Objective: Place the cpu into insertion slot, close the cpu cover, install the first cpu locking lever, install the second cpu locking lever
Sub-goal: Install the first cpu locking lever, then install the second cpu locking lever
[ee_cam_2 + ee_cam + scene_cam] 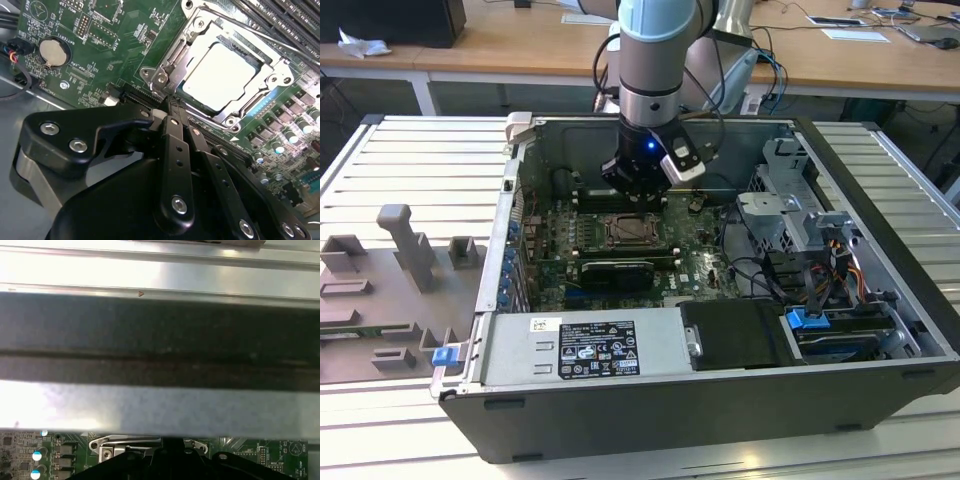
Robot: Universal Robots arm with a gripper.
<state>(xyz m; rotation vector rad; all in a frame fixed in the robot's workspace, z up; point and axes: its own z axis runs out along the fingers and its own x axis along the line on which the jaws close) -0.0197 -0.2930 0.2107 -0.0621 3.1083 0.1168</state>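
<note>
- Cpu (221, 76) sat flat inside the insertion slot (165, 67) on the green motherboard (107, 50), its pale metal top facing up.
- I saw the cpu cover (265, 82) lying down around the chip, its silvery frame bordering the chip's top on every side I could make out in the second wrist view.
- A thin wire lever (280, 37) ran along the far edge of the socket, beside the long black memory slots (295, 15); I could not tell whether it was latched.
- My gripper (172, 107) had its black fingers pressed together with no gap between them and nothing held, the tips resting at the socket's corner by the silvery hinge bracket (161, 80).
- From the exterior view, the gripper (638, 190) hung inside the open computer case (880, 180), just above the socket (628, 232).
- The first wrist view showed the gripper's tip (165, 450) before a silvery bracket (112, 444), with the case's metal wall (160, 405) above.
- A round coin battery (52, 52) sat on the board, well apart from the socket.
</note>
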